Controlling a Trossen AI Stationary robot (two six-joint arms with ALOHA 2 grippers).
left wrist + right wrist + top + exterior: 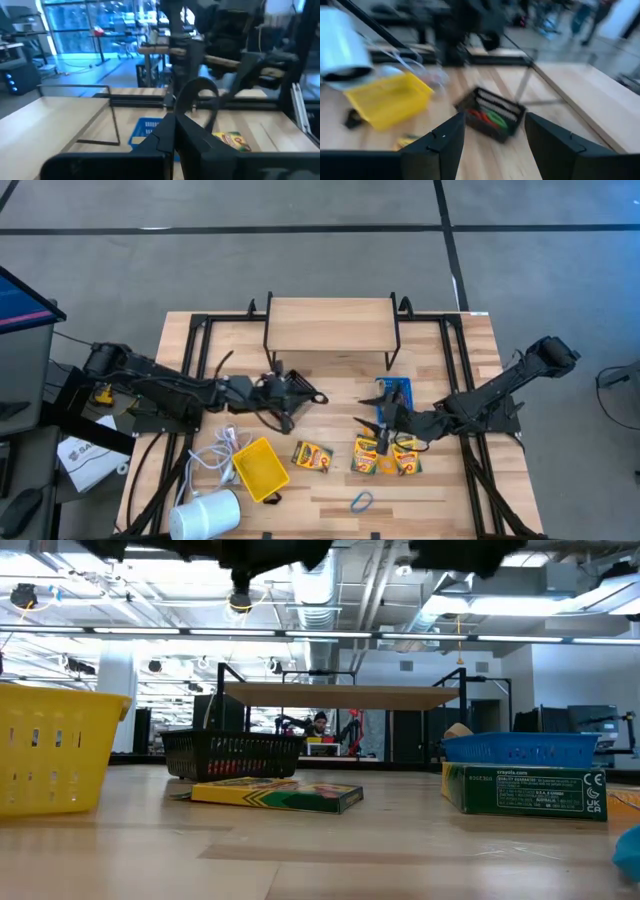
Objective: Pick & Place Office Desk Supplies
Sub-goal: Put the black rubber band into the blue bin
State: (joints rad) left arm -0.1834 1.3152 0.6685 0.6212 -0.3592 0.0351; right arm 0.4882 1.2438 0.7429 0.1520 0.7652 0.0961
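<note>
My left gripper [316, 396] hangs over the table's middle, just right of the black bin [272, 388], shut on a dark rubber-band ring [200, 92]. The black bin [492, 116] holds red and green rings. My right gripper [495, 137] is open in the air, above the crayon boxes [368, 456] [406, 457] and near the blue bin [394, 393]. A third crayon box [312, 455] lies flat on the table. The yellow bin [261, 469] stands at front left. A blue ring [361, 501] lies on the wood near the front edge. My left gripper pinches the dark ring at its lower edge [178, 111] between the two shut fingertips. The rest of the loop stands up beyond the fingertips, clear of the table. Blur hides finer detail of the hold.
A wooden shelf on a black frame [330, 325] stands at the table's far side. A white cylinder [206, 515] and a white coiled cable [216, 455] lie at front left by the yellow bin. A small dark clip [272, 500] sits near the front edge.
</note>
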